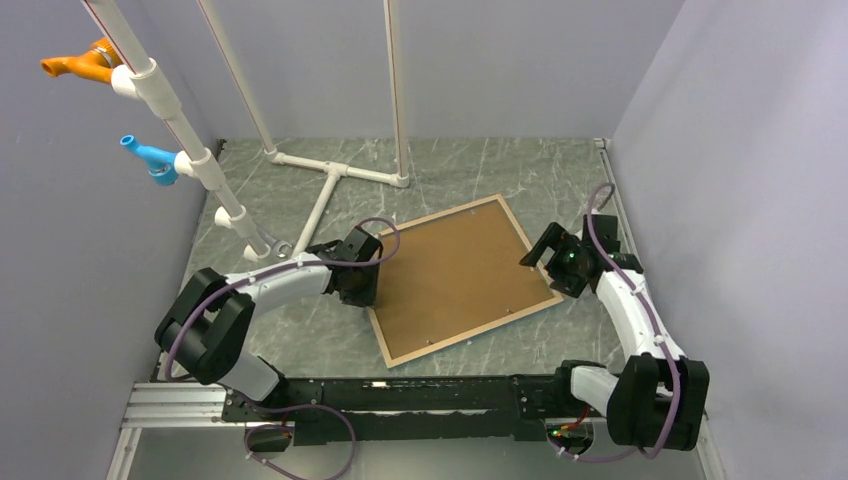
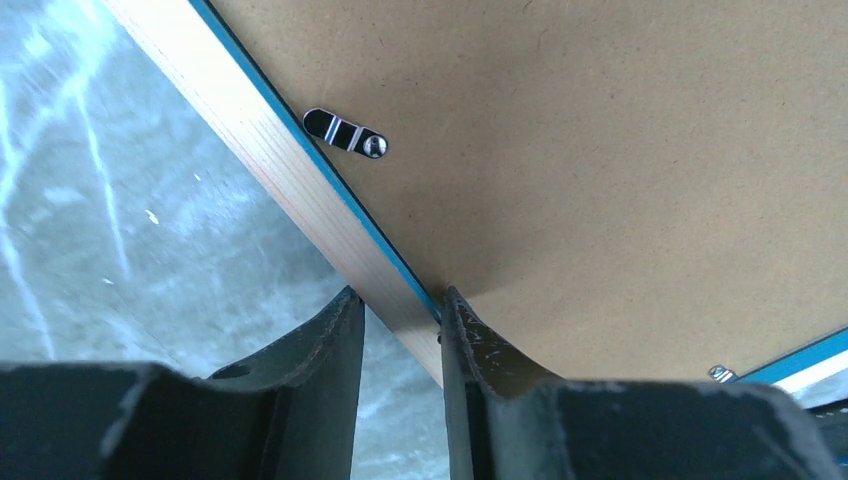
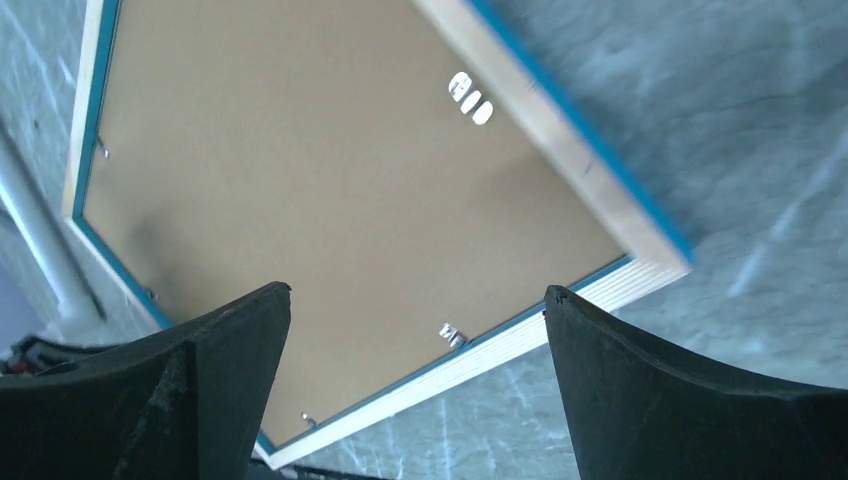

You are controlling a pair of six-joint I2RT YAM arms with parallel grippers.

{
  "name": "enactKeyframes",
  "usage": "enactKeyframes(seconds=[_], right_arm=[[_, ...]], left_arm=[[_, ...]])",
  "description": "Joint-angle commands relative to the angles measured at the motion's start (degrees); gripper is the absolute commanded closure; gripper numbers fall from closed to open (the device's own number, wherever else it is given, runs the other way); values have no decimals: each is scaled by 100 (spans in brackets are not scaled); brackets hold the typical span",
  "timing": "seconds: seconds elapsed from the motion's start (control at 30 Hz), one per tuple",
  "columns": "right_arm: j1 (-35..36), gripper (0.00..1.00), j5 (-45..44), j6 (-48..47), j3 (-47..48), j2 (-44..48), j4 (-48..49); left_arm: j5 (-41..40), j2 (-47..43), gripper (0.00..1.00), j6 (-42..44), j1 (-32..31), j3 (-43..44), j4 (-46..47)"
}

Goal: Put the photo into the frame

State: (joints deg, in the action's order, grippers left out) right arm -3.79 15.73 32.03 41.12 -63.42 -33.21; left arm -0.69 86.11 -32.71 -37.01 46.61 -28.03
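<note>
The frame (image 1: 440, 214) lies flat on the table with its back up, a light wood rim with a blue inner edge. The brown backing board (image 1: 455, 275) fills it, held by small metal turn clips (image 2: 345, 132). The photo is hidden. My left gripper (image 1: 362, 290) is at the frame's left edge. In the left wrist view its jaws (image 2: 398, 300) stand narrowly apart across the wood rim (image 2: 270, 150), one finger outside it and one on the board (image 2: 600, 180). My right gripper (image 1: 545, 255) hangs open and empty above the frame's right corner (image 3: 570, 150).
A white PVC pipe stand (image 1: 330, 185) has its foot on the table behind the frame. A slanted pole at the left carries an orange fitting (image 1: 85, 62) and a blue fitting (image 1: 150, 160). Grey walls close in both sides and the back.
</note>
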Motion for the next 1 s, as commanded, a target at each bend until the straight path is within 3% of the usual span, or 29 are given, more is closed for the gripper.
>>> enactKeyframes(seconds=[0.0, 0.3, 0.57, 0.83, 0.97], right_arm=[[-526, 0, -217, -284, 288, -133, 2], [-818, 0, -223, -209, 377, -1063, 578], [-736, 0, 826, -279, 24, -1771, 1078], [-732, 1, 1417, -233, -829, -1122, 995], [-718, 1, 1852, 126, -1422, -376, 862]], left_arm=[[-250, -61, 74, 1177, 115, -104, 145], [16, -731, 78, 1118, 118, -731, 383], [266, -540, 77, 1077, 147, -606, 574], [444, -240, 71, 980, 143, -383, 693], [578, -107, 56, 854, 135, -237, 721]])
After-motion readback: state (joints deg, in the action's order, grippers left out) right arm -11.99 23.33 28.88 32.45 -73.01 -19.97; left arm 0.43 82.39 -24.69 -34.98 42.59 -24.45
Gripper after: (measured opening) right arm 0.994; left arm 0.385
